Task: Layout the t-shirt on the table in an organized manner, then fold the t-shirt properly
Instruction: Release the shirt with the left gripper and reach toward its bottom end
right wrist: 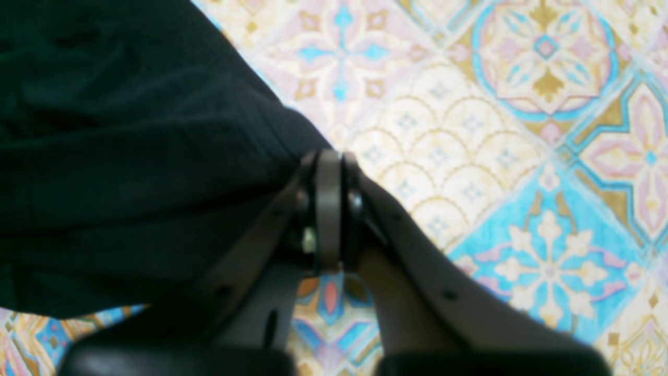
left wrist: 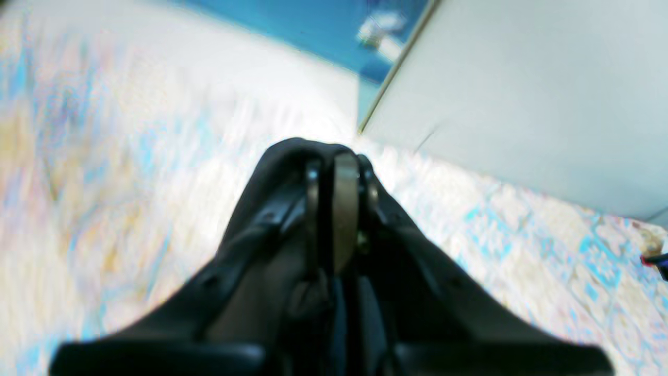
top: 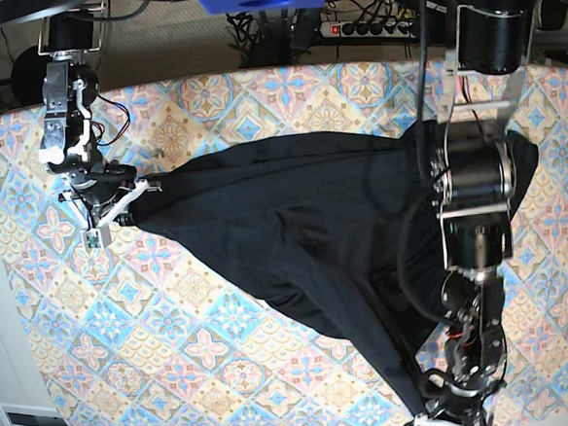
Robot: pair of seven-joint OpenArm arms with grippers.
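The black t-shirt is stretched in a long slant across the patterned table. Its upper left end runs into my right gripper, its tapered lower end into my left gripper by the table's near edge. In the right wrist view my right gripper is shut on a fold of the t-shirt, low above the table's tiles. The left wrist view is blurred. There my left gripper has its jaws pressed together, with dark fabric bunched around the tips.
A power strip and cables lie behind the table's far edge. A pale panel and blue floor lie beyond the table edge in the left wrist view. A white box sits off the near left corner.
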